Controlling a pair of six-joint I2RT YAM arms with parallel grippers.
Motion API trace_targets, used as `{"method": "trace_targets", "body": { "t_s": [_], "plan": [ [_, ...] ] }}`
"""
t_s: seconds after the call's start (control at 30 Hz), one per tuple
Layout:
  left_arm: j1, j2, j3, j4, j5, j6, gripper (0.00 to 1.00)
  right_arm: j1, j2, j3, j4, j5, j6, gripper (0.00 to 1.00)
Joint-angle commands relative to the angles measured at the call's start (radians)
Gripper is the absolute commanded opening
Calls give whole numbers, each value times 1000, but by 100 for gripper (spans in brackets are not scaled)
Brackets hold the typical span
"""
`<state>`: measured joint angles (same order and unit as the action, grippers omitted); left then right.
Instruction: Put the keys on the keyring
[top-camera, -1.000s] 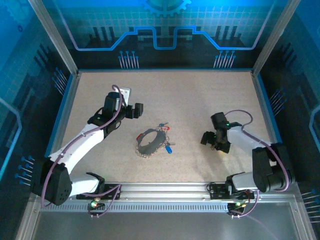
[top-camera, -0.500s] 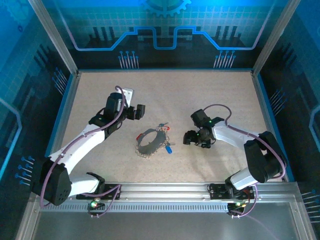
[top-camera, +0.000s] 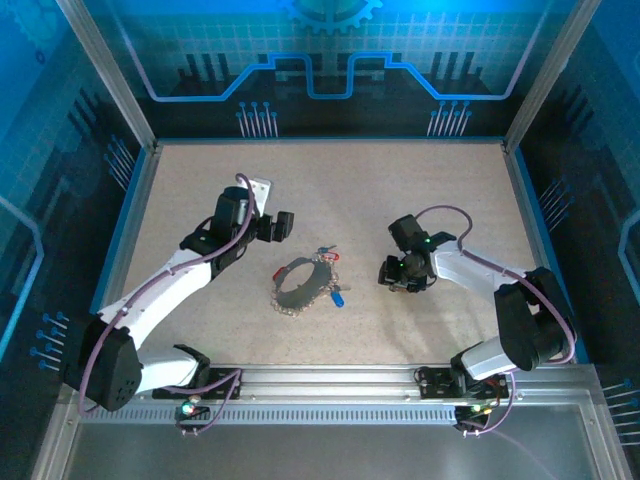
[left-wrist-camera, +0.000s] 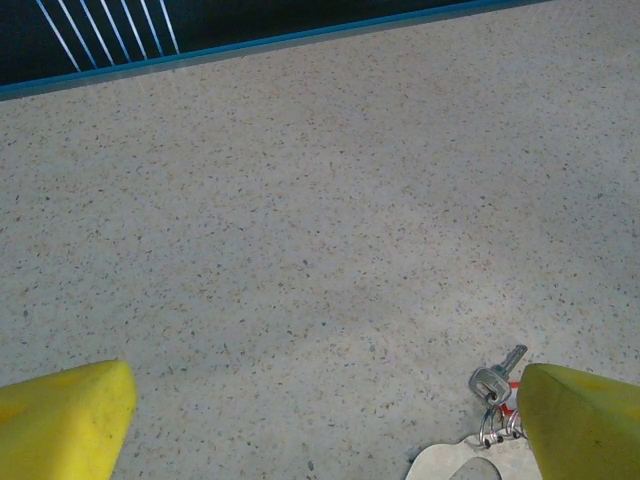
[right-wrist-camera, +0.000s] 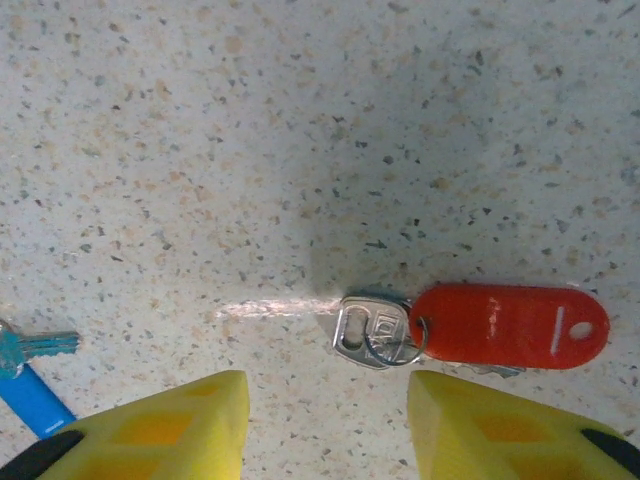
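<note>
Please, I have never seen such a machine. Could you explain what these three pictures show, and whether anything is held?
Two robot arms are bolted at the near edge of a speckled table. The wide picture is taken from above. The other two come from a camera on each wrist, so the yellow shapes are that arm's own fingers. A large grey keyring lies mid-table with small keys at its rim and a blue key beside it. The right gripper is at a loose silver key with a red tag. The left gripper is open near the ring. Nothing is held.
</note>
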<state>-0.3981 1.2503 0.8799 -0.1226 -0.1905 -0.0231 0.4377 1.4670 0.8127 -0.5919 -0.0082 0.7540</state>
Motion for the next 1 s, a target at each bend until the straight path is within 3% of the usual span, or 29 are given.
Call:
{"method": "trace_targets", "body": {
  "t_s": [0.0,0.17,0.53,0.97],
  "plan": [
    [-14,3,1,19,-6,20,99,-21,8,-25,3,6,56,46],
    [-29,6,3,14,-17,33,99,-25,15,-42,13,26,69,47],
    [-65,17,-5,21,-26,64,99,-30,61,-43,58,40,69,29],
    [-86,44,1,16,-12,66,99,-34,48,-21,52,70,51,29]
  ]
}}
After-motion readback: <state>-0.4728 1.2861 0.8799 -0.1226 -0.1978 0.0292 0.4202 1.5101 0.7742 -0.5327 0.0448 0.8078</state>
